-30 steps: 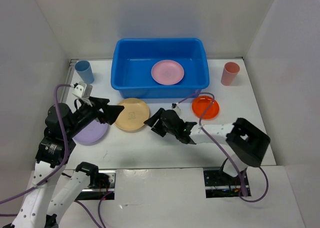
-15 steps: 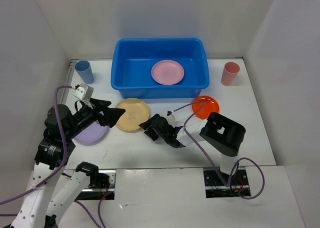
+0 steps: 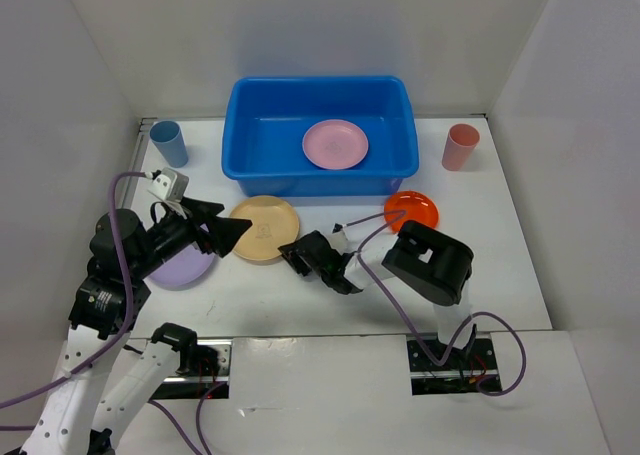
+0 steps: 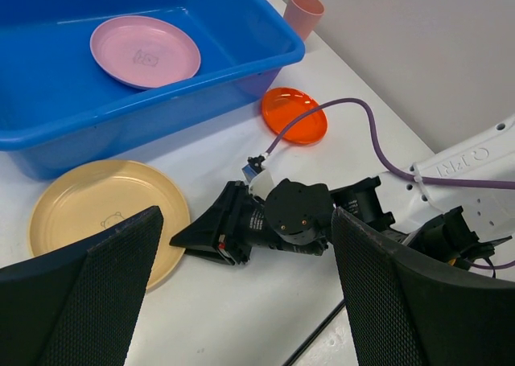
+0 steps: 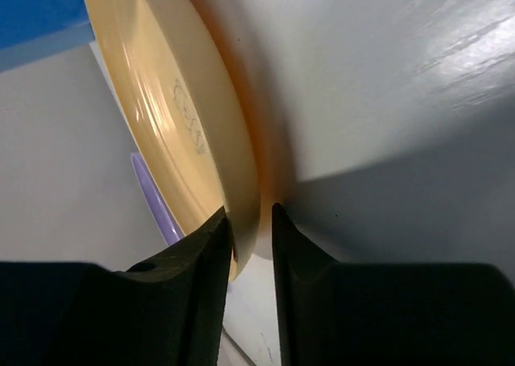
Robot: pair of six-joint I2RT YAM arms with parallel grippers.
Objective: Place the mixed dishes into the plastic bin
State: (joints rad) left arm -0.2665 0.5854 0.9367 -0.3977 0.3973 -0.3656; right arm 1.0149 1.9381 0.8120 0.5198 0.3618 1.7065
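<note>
The blue plastic bin point(image 3: 236, 165) stands at the back centre with a pink plate point(image 3: 335, 143) inside. A tan-yellow plate point(image 3: 262, 227) lies in front of it. My right gripper point(image 3: 289, 252) is low at that plate's near-right rim; in the right wrist view its jaws point(image 5: 251, 217) stand narrowly apart, one on each side of the rim of the tan plate point(image 5: 161, 84), which rests on the table. My left gripper point(image 3: 232, 225) hovers wide open and empty above the plate's left edge. The lavender plate point(image 3: 185, 267), orange plate point(image 3: 412, 211), light-blue cup point(image 3: 169, 142) and salmon-pink cup point(image 3: 461, 146) sit on the table.
White walls enclose the table on three sides. A purple cable point(image 3: 370, 225) loops over the right arm beside the orange plate. The left wrist view shows the bin point(image 4: 265, 56), the pink plate point(image 4: 145, 51), the orange plate point(image 4: 294, 115) and the right arm point(image 4: 298, 217).
My right arm has folded back and its gripper has slid left to the tan plate's rim. My left gripper has barely moved.
</note>
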